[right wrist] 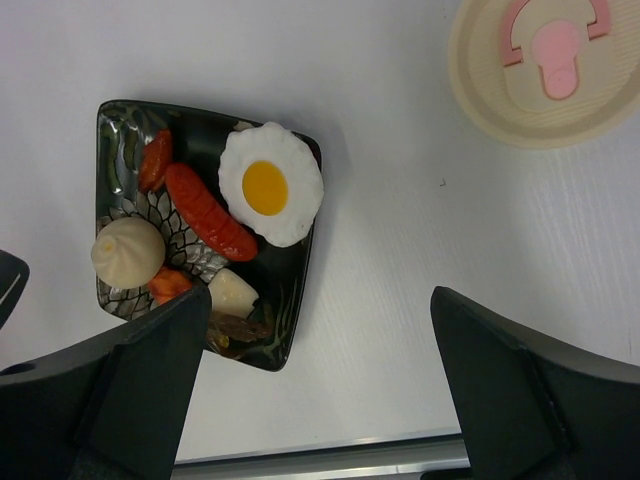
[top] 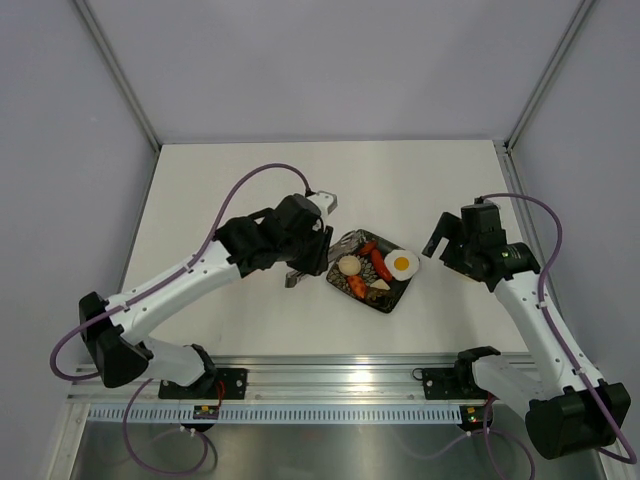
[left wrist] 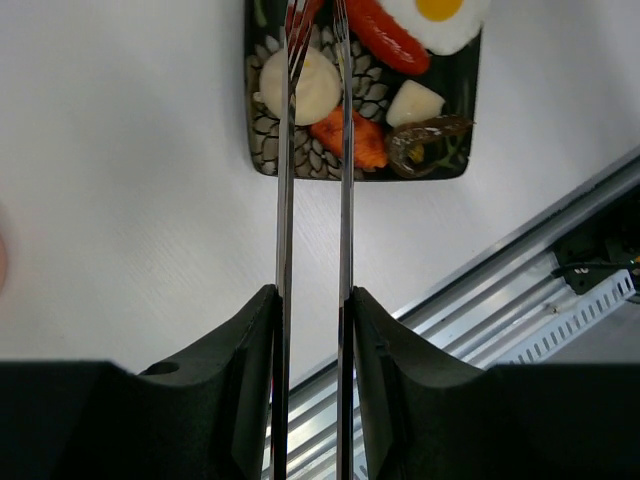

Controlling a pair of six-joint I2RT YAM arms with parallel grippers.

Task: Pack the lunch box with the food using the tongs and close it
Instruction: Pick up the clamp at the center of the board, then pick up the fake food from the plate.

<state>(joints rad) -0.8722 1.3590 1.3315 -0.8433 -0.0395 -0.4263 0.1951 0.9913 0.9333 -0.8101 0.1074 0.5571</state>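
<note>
Clamped in the left pincer, the tongs reach over the black plate, tips just past the pale bun, so picking it up seems the step in hand, calling for a tighter squeeze then a lift, while the right pincer hangs wide apart near the lid.

Black patterned square plate sits on white table; slotted metal rail along near edge.

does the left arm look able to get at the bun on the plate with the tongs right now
Probably yes: the left hand holds the tongs, whose tips sit just past the bun on the black plate, with nothing between.
</note>
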